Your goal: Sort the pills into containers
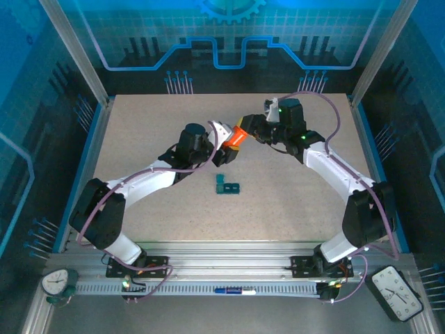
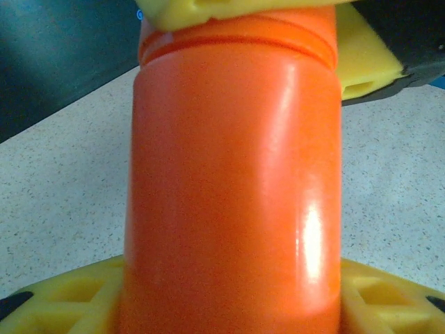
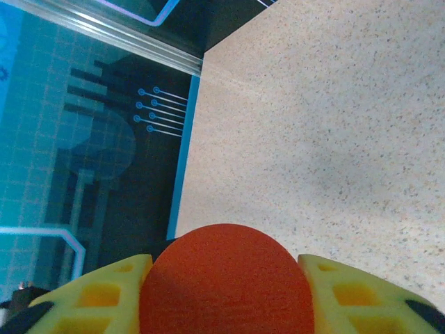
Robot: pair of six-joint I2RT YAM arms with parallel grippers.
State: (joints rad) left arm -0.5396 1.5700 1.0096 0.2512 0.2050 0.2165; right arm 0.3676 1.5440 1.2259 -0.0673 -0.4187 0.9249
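Note:
An orange cylindrical bottle (image 1: 236,137) hangs above the middle of the table between both arms. My left gripper (image 1: 227,143) is shut on its body. In the left wrist view the bottle (image 2: 233,195) stands between the yellow fingers (image 2: 62,299). My right gripper (image 1: 248,129) is shut on the bottle's cap (image 3: 226,285), with its yellow pads (image 3: 104,299) against both sides. Those right pads (image 2: 361,62) also show over the bottle's top end. The dark-teal container (image 1: 228,186) lies on the table nearer the arms, apart from both grippers. The pills are hidden.
The speckled beige table (image 1: 313,202) is ringed by blue walls and aluminium posts. Two clocks stand at the near corners, one on the left (image 1: 59,282) and one on the right (image 1: 400,292). A blue-and-white pen (image 1: 233,290) lies on the front rail.

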